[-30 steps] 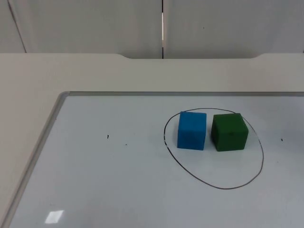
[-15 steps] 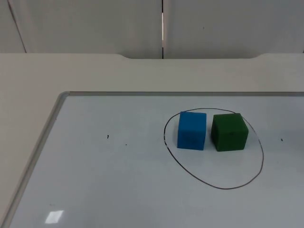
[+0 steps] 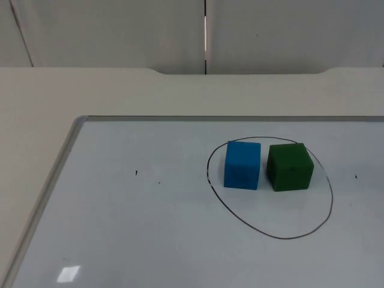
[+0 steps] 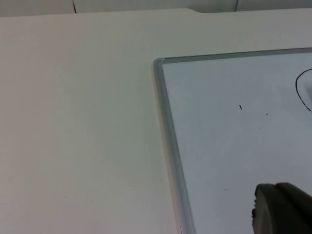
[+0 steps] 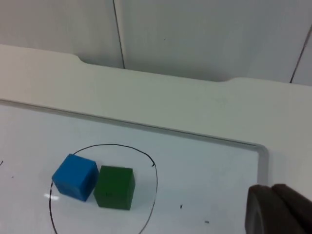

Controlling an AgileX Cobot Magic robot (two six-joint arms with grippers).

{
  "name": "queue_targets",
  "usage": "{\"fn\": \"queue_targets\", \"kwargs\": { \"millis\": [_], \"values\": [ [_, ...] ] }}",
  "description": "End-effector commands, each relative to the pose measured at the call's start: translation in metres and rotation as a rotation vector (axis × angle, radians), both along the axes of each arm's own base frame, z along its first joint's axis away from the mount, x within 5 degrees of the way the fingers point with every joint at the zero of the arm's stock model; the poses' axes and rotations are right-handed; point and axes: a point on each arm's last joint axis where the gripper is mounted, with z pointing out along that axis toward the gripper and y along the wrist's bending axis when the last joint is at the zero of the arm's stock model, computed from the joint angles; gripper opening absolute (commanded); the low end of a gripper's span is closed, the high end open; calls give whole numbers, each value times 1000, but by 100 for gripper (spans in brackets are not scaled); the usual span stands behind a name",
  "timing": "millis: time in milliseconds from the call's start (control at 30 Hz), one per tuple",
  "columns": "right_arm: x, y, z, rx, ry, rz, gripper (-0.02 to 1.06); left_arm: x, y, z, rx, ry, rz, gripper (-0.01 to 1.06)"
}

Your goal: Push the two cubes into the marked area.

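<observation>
1. The left gripper hangs above the whiteboard's near-left part, a single dark fingertip showing over the white surface; its fingers are closed. From its wrist view, the board's rounded corner lies toward 12 o'clock.
2. The right gripper hangs off the board's right side, above the cream table top; one dark fingertip is visible, and it is closed too. From it, the cubes lie toward 9 o'clock.
3. The blue cube sits upright inside the marked area, a hand-drawn black oval on the whiteboard, close to the oval's left arc.
4. The green cube stands just beside the blue one at its 3 o'clock, a thin gap between them, also inside the oval. Both are matte, with slightly rounded edges.
5. Within the oval, bare board lies toward 6 o'clock of the cubes; the far arc passes right behind them.
6. The whiteboard's metal frame runs along its left and far edges.
7. Beyond the table, at 12 o'clock, stands the grey partition wall.
</observation>
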Motion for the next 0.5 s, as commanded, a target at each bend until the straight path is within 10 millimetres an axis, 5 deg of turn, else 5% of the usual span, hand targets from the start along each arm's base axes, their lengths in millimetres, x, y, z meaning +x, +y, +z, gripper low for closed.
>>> {"fn": "queue_targets", "kwargs": {
  "millis": [0,467],
  "values": [
    [-7,-2,-5,2,-2,-1,0,1,0,-1,-4,-9,4,0],
    [-53,-8,-28,87,11,36,0,1,0,-1,-1,-9,1,0]
  ]
}}
